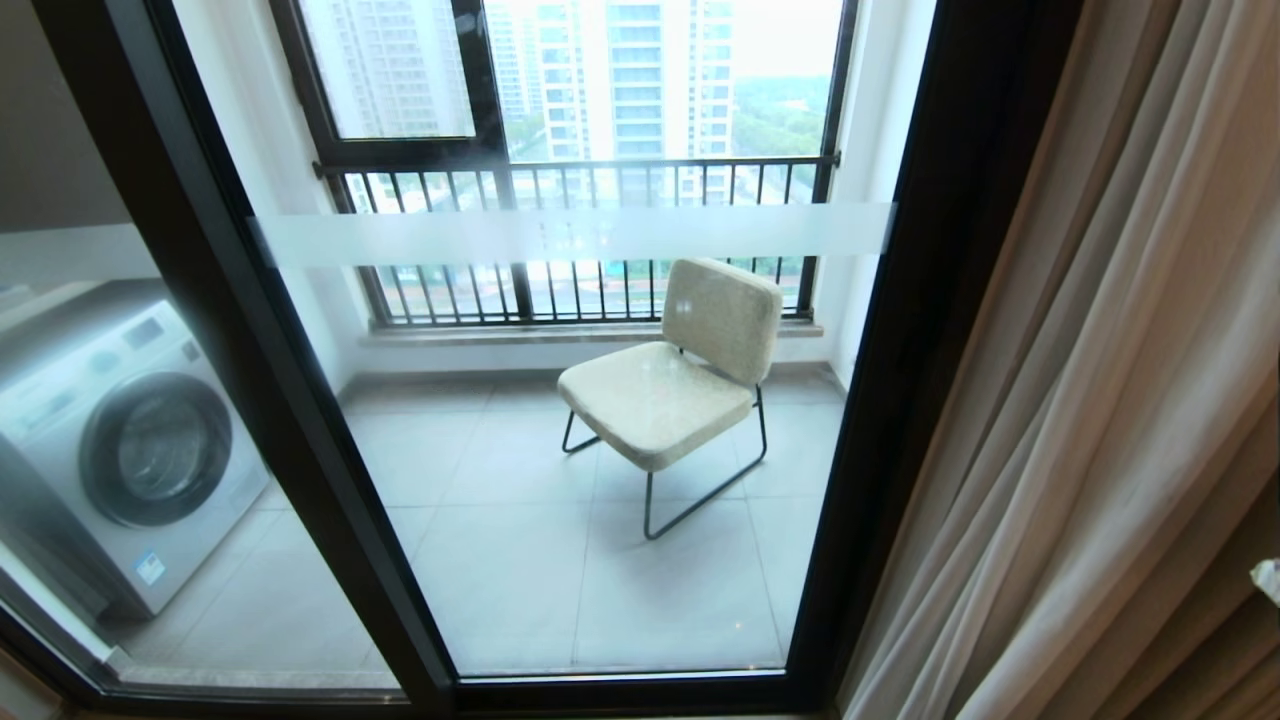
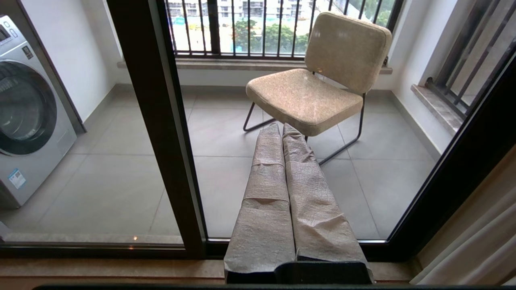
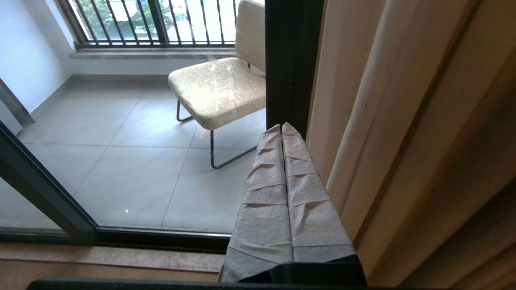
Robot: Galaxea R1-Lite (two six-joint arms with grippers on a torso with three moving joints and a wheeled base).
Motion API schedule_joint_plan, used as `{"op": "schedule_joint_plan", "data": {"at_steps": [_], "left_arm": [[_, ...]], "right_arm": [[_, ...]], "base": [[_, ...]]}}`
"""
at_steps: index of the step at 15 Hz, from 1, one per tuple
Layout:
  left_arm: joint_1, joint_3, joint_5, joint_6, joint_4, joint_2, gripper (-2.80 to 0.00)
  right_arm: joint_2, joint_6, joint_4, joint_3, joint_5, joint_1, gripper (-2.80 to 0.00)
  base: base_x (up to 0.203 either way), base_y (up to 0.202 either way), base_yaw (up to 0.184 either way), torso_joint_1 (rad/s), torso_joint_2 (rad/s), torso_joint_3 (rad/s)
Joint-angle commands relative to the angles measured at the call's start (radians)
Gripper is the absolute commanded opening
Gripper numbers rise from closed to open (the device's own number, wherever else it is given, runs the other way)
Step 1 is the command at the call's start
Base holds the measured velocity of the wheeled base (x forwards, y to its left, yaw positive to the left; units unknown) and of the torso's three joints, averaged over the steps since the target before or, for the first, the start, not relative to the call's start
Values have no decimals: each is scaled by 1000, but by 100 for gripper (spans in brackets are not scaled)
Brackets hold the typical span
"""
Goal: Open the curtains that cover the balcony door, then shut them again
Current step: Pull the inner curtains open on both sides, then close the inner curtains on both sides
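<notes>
The tall pleated beige curtains [image 1: 1110, 400] hang bunched at the right side of the head view, drawn clear of the glass, so the balcony door [image 1: 560, 240] with its thick black frames and frosted white band stands fully uncovered. Through the panes sits a cream padded chair on thin black metal legs [image 1: 680, 370] on the grey tiled balcony floor [image 1: 520, 560], with a silver front-loading washing machine [image 1: 120, 450] off to the left and a black barred railing [image 1: 580, 240] beyond. Over to the right gripper [image 3: 281, 128]: its paper-wrapped fingers [image 3: 296, 161] are pressed flat together, clenched on nothing, tips just beside the curtain folds [image 3: 403, 133] and in front of the door's black upright [image 3: 292, 60], not clearly touching either. The left gripper [image 2: 281, 127] points toward the glass and the chair [image 2: 318, 80], its wrapped fingers [image 2: 268, 161] likewise pinched together and empty, well apart from the drapes at the edge of its view [image 2: 479, 241].
</notes>
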Motion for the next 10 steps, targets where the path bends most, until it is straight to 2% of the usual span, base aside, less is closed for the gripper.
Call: {"op": "schedule_joint_plan", "data": {"at_steps": [1, 4, 10], "left_arm": [[0, 0, 1, 0, 0, 0, -280], [0, 0, 1, 0, 0, 0, -280], [0, 0, 1, 0, 0, 0, -280]], "right_arm": [[-98, -1, 74, 2, -91, 78, -280], [-229, -1, 220, 2, -155, 133, -280], [-536, -3, 488, 1, -171, 147, -280]], "base": [[0, 0, 0, 0, 0, 0], [0, 0, 0, 0, 0, 0], [0, 0, 0, 0, 0, 0]]}}
